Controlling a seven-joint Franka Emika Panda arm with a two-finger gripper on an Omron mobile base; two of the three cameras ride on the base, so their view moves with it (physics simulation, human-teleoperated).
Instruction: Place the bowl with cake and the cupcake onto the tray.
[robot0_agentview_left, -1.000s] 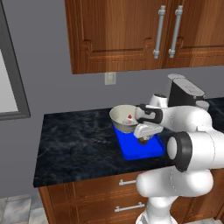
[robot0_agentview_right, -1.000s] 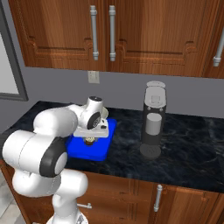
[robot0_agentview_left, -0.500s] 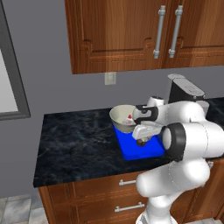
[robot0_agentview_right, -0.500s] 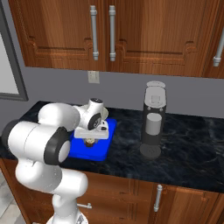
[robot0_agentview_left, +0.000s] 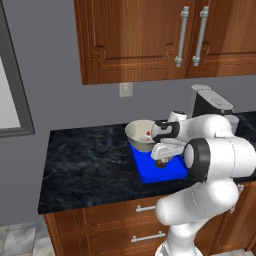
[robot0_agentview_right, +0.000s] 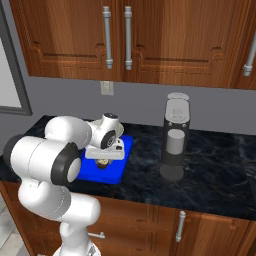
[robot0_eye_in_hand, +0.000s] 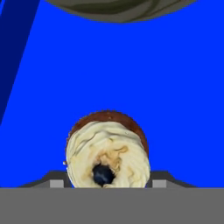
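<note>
Both items sit on the flat blue rectangular tray (robot0_agentview_left: 150, 172): the cream ceramic bowl (robot0_agentview_left: 140, 135) with the white-pink cake (robot0_agentview_left: 149, 135) at 12 o'clock, the small brown pale-topped cupcake (robot0_eye_in_hand: 107, 151) gripped by the two-finger gripper (robot0_agentview_left: 162, 159); release remains.

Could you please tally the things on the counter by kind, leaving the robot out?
Bowl: 1
Cake, in the bowl: 1
Cupcake: 1
Tray: 1
Coffee machine: 1
Total: 5
</note>
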